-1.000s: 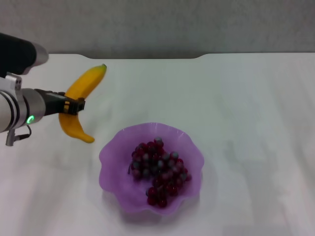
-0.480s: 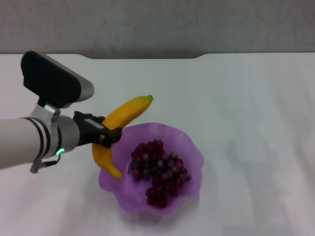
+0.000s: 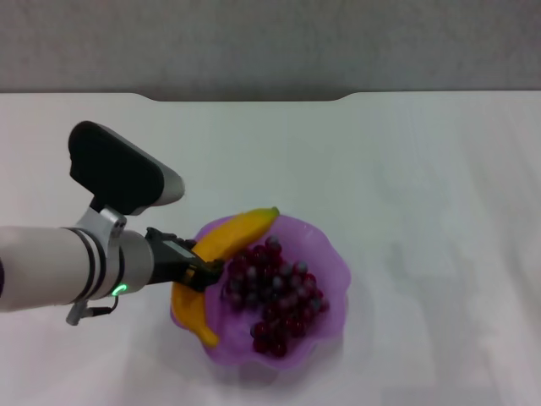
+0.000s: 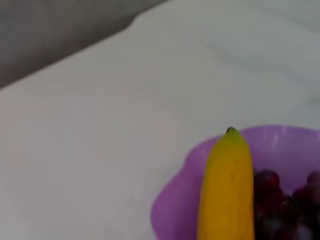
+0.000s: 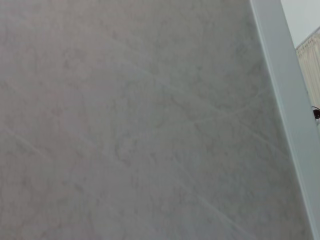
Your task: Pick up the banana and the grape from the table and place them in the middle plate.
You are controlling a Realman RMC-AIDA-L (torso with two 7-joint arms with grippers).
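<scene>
The yellow banana (image 3: 224, 245) is held by my left gripper (image 3: 199, 271), which is shut on its middle, over the left rim of the purple scalloped plate (image 3: 325, 279). Its green tip points to the plate's far side, its other end is just inside the near-left rim. The bunch of dark red grapes (image 3: 275, 292) lies in the plate just right of the banana. The left wrist view shows the banana (image 4: 226, 190) above the plate (image 4: 172, 215) with grapes (image 4: 280, 205) beside it. The right gripper is out of view.
The white table (image 3: 423, 169) stretches around the plate, with a dark notched far edge (image 3: 245, 96). The right wrist view shows a grey surface with a white edge and other things beyond it at the right.
My left arm has carried the banana from the far left of the table rightward and nearer, then down, so the banana now lies over the plate's left side next to the grapes.
</scene>
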